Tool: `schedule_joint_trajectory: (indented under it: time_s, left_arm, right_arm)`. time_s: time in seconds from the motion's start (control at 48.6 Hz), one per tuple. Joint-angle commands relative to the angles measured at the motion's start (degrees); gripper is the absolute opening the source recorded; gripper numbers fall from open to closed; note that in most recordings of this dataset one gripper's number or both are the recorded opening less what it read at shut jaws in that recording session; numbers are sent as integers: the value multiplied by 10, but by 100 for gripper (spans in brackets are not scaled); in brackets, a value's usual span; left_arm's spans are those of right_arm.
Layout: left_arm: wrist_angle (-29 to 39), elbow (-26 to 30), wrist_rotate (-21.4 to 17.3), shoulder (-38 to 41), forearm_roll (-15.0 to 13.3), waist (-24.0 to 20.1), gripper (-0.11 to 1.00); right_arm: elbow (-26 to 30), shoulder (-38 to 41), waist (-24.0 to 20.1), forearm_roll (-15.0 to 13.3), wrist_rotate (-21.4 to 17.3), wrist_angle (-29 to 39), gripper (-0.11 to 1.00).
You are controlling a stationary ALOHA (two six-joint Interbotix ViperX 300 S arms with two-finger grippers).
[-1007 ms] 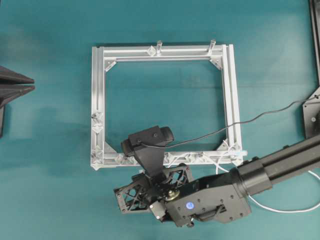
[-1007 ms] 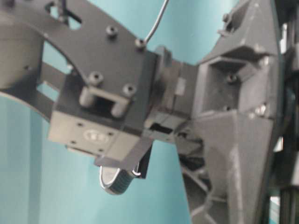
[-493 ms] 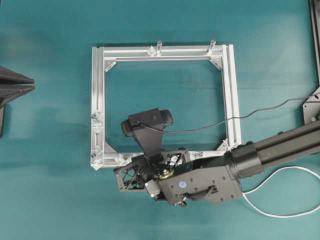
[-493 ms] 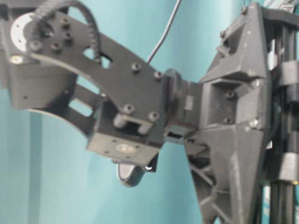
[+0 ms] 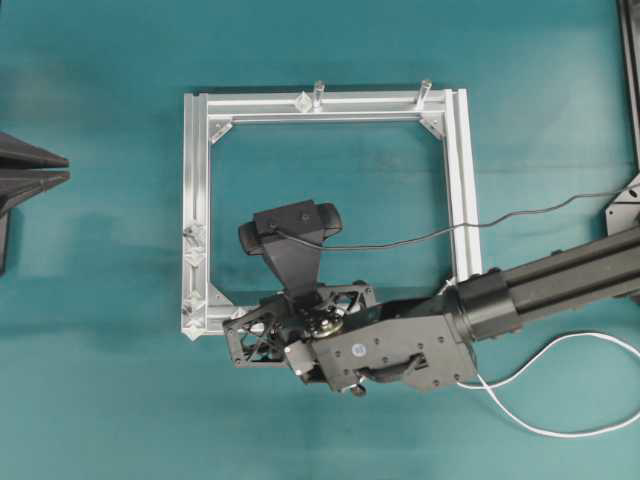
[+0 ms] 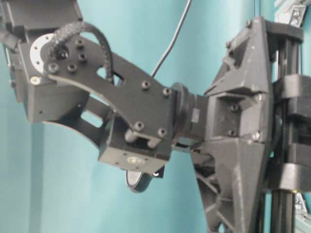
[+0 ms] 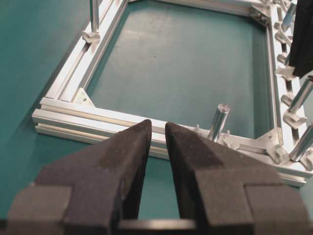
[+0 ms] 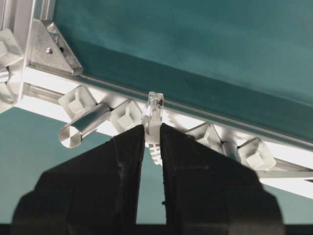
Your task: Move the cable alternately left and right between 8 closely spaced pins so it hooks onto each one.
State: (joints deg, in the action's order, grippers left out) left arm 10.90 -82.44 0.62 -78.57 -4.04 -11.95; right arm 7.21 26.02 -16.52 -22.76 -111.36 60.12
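In the right wrist view my right gripper is shut on the cable's clear plug, which sticks up between the fingertips just in front of the aluminium rail. Diamond-shaped pins stand on either side of it, two to the right. From above, the right arm covers the frame's bottom rail, and the white cable loops away at lower right. My left gripper rests at the far left edge, away from the frame; its jaws are open and hold nothing.
The square aluminium frame lies in the middle of the teal table. Two slim metal cylinders stand on its far rail, another beside the plug. A black camera wire crosses the right rail. More pins sit on the left rail.
The right arm has moved toward the frame and slightly left, and it now covers the bottom rail. The trailing white cable loop has shifted with it. The left gripper has stayed still.
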Motion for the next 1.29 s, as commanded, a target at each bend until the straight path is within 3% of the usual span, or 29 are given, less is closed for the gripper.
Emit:
schedule_joint_trajectory:
  time_s: [0.0,0.617,0.987,1.274]
  left_arm:
    - [-5,5,4,4,2,0,24]
    - [-5,5,4,4,2,0,24]
    - [-5,6,4,4,1,1,24]
    - [-6,6,4,4,2,1,24]
  right_arm:
    - [5,-12,1,-4,2,-3,13]
    - [5,-13,14,-4,7,0,13]
    - [5,-16,60,-4,72,0,13]
    - [9,-16,87,-13,97,-4,13]
